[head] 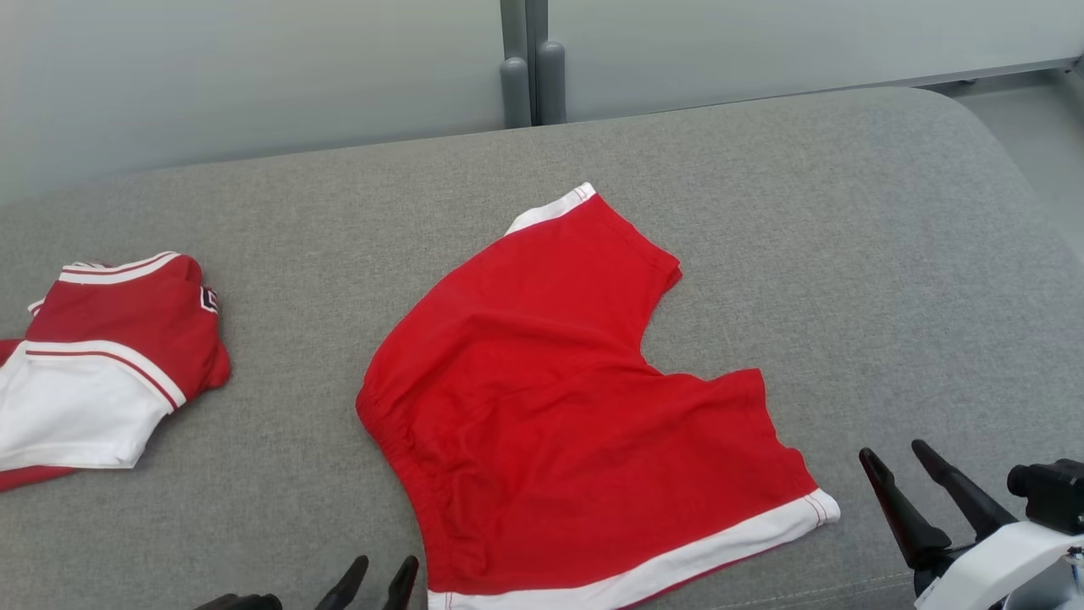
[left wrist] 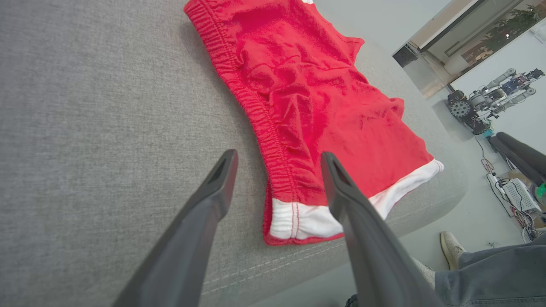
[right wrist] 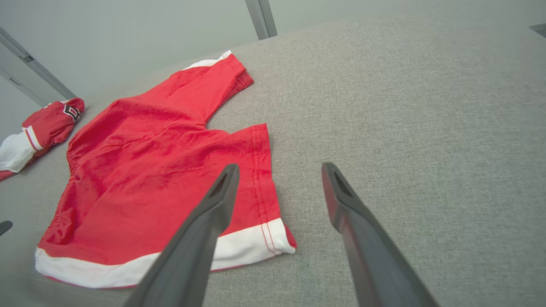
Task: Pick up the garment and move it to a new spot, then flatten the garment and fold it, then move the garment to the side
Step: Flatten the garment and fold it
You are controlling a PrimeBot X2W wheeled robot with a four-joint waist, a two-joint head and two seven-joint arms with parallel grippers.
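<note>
Red shorts (head: 559, 398) lying flat mid-couch (head: 847, 254), white hem at the front edge. Bare grey room to the right and behind; folded garment (head: 102, 356) far left. Left end effector (head: 385, 566) spread wide, empty, by the waistband corner. Right end effector (head: 892, 453) likewise released, just beside the hem.

Robotics lab: wheeled robot (left wrist: 477, 106) parked on floor (left wrist: 465, 204), loose cables (left wrist: 518, 213), frosted partition (head: 254, 76) behind grey cushion (head: 847, 254).

The dark, long-fingered left gripper (head: 385, 572) is held with fingers spread wide; the white-wristed right gripper (head: 892, 453) is likewise spread, empty.
</note>
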